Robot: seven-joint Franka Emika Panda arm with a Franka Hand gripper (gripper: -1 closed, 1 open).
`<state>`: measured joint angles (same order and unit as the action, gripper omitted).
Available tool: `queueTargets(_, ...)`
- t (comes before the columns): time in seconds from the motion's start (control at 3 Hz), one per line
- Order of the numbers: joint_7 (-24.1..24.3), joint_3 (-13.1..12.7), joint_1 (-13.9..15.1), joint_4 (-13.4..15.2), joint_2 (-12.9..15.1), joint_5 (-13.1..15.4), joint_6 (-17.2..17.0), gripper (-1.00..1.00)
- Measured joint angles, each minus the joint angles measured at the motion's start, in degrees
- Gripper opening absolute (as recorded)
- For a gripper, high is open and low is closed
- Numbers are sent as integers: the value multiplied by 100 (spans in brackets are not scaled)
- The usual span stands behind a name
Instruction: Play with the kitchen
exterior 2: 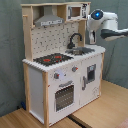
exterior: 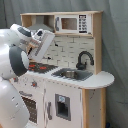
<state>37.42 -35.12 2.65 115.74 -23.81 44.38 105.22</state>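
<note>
The toy kitchen [exterior: 75,95] [exterior 2: 60,75] is white and light wood. It has a black faucet [exterior: 84,60] [exterior 2: 75,40] over a steel sink [exterior: 70,74] [exterior 2: 80,50]. A red-ringed hob [exterior: 42,66] [exterior 2: 52,59] sits under a grey hood [exterior 2: 48,20]. The oven door [exterior 2: 64,96] is shut. My gripper [exterior: 34,51] [exterior 2: 92,36] hangs in the air in front of the kitchen at about backsplash height. It points at a slant and touches nothing that I can see. In the first exterior view it overlaps the hob side; in the second exterior view it is beside the sink end.
My white arm [exterior: 12,60] fills the first exterior view's left. A toy microwave [exterior: 71,23] sits in the upper shelf. The kitchen stands on a wooden table [exterior 2: 107,107] before a grey curtain [exterior 2: 10,50].
</note>
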Motion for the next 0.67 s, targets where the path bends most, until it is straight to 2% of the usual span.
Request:
queueTargets(0.33,207,94,2,-265,346,-298,96,100)
queueTargets(0.67,454,99,2,-553,773,-423,187,100)
